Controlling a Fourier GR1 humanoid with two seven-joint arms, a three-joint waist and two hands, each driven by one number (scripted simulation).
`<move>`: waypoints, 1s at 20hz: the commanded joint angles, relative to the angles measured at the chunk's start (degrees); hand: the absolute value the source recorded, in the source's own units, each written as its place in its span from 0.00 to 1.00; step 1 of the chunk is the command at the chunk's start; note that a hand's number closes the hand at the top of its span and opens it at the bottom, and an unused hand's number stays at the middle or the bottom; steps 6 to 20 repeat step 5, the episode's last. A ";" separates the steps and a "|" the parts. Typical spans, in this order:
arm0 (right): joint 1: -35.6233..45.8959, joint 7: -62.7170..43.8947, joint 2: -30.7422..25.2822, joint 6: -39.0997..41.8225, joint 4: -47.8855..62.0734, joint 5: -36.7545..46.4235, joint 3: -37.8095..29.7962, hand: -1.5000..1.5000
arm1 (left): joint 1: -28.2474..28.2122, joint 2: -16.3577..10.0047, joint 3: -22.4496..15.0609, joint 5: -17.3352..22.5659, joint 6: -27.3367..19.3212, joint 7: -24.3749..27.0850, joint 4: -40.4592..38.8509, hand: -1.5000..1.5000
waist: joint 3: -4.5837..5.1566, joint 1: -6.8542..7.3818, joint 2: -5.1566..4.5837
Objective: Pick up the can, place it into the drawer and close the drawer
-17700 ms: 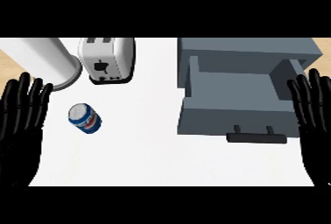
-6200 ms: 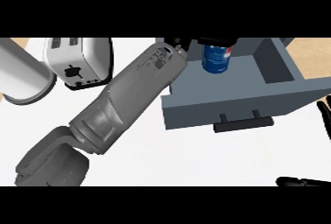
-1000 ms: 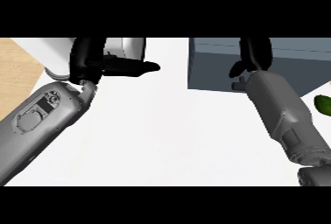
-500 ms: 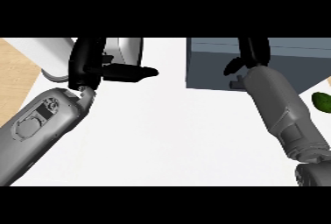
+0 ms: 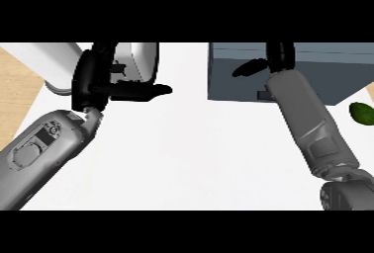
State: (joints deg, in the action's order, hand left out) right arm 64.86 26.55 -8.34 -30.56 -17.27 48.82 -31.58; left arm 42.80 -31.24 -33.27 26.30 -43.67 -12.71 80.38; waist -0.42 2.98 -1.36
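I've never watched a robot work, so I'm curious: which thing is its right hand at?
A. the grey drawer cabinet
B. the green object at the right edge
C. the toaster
A: the right hand lies over the front of the grey drawer cabinet, apart from the toaster and the green object.

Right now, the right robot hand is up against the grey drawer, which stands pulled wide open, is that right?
Not quite: the head view shows the drawer pushed shut, with no inside visible. The right robot hand is indeed up against its front.
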 commanded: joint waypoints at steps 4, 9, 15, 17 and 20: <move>2.16 3.59 2.22 4.07 -0.80 -9.59 -6.92 0.00 | -5.00 -2.03 2.83 -0.09 2.07 2.06 2.04 0.00 | 0.37 -0.38 0.66; 3.35 3.79 2.77 3.27 -0.47 -10.22 -7.64 0.00 | -4.66 -1.00 1.02 -1.40 0.39 1.01 3.63 0.00 | 0.32 0.48 0.46; 3.35 3.79 2.77 3.27 -0.47 -10.22 -7.64 0.00 | -4.66 -1.00 1.02 -1.40 0.39 1.01 3.63 0.00 | 0.32 0.48 0.46; 3.35 3.79 2.77 3.27 -0.47 -10.22 -7.64 0.00 | -4.66 -1.00 1.02 -1.40 0.39 1.01 3.63 0.00 | 0.32 0.48 0.46; 3.35 3.79 2.77 3.27 -0.47 -10.22 -7.64 0.00 | -4.66 -1.00 1.02 -1.40 0.39 1.01 3.63 0.00 | 0.32 0.48 0.46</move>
